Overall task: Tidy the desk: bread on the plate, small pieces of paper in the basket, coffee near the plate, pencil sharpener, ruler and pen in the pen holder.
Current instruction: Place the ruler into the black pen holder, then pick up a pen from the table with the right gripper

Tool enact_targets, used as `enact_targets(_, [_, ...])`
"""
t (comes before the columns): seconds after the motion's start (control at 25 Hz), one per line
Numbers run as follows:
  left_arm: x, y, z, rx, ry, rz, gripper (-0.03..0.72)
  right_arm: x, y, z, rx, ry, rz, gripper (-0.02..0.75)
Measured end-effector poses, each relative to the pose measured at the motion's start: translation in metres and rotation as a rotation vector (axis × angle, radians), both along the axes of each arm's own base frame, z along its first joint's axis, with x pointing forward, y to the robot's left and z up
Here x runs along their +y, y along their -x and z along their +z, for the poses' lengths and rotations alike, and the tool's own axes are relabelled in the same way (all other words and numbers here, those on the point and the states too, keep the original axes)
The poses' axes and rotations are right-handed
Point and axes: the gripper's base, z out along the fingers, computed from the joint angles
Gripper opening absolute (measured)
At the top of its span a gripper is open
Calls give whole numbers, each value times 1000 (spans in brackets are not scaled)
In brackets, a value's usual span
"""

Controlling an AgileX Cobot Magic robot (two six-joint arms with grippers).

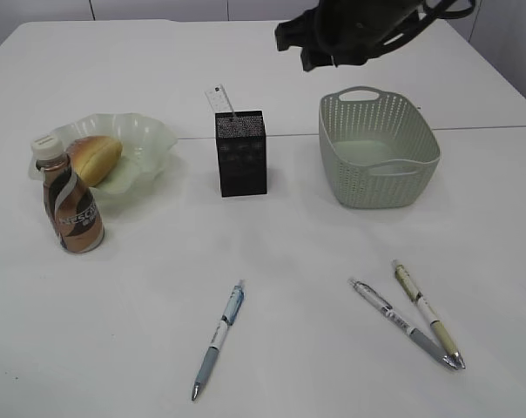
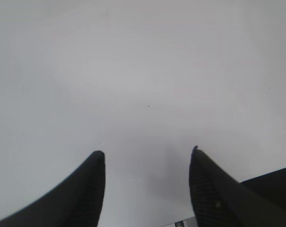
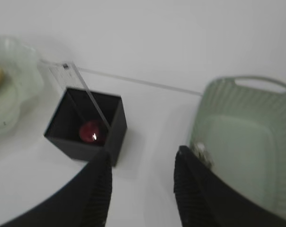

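Observation:
The bread (image 1: 95, 157) lies on the pale green plate (image 1: 150, 135), and the coffee bottle (image 1: 71, 205) stands in front of it. The black pen holder (image 1: 241, 157) holds a clear ruler (image 1: 220, 97). The right wrist view shows a red pencil sharpener (image 3: 91, 131) and the ruler (image 3: 81, 87) inside the holder (image 3: 67, 142). Three pens lie on the table: blue (image 1: 219, 338), grey (image 1: 402, 324), yellow (image 1: 427, 313). A small paper piece (image 3: 200, 152) lies in the basket (image 3: 237, 142). My right gripper (image 3: 143, 158) is open and empty, high between holder and basket. My left gripper (image 2: 147, 153) is open over bare table.
The green basket (image 1: 381, 178) stands right of the pen holder. My right arm (image 1: 320, 54) hangs dark above the table's far side. A seam between two tabletops (image 1: 472, 128) runs behind the basket. The left arm is out of the exterior view.

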Motion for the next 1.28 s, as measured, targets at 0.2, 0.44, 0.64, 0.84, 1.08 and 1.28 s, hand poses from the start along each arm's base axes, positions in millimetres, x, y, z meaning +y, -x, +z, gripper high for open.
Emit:
enact_targets(0.2, [0,0,0,0,0,0,416,-13,26,-3,267,91,-66,302])
enact_targets(0.44, [0,1,0,12,-4,1,416,-20,41,-22,518,177,-110,300])
enact_targets(0.64, [1,2,-1,18,-6,1,416,-17,39,-44,589,197,-104,300])
enact_targets(0.84, [1,2,-1,24,-8,1,416,-22,49,-70,675,250,-83,300])
enact_targets(1.08, [1,2,-1,26,-9,2,416,-34,77,-118,849,358,-43,300])
enact_targets(1.28, [1,2,-1,28,-10,2,416,-38,88,-136,897,381,-29,300])
